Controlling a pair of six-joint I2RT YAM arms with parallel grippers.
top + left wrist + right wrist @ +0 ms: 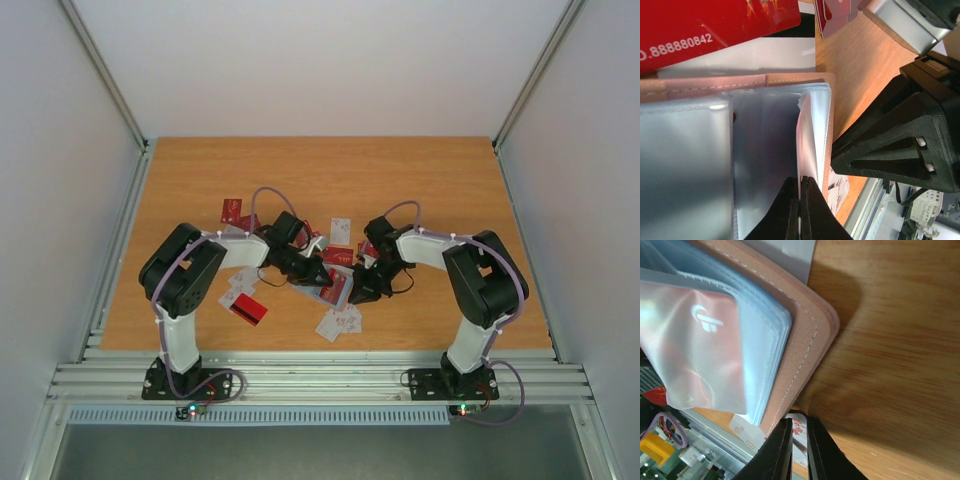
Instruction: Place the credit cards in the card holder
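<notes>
The card holder [335, 287] lies open mid-table, with a tan cover [740, 82] and blue-grey sleeves. My left gripper [800, 182] is shut on the edge of one raised translucent sleeve [812, 135]. My right gripper [799, 421] meets the holder's cover [800, 355] at its edge, its jaws a narrow slit apart and empty. A white credit card [799, 440] with red marks shows through the slit. One sleeve holds a reddish card [695, 350]. A red credit card [715, 25] with white numbers lies just beyond the holder. The right gripper's black fingers [880, 145] stand beside the holder.
Loose credit cards are scattered around the holder: a red one [247, 310] at the front left, white ones [338, 323] in front, and red and white ones [232, 210] behind. The wooden table [450, 190] has metal rails along its near edge [320, 380].
</notes>
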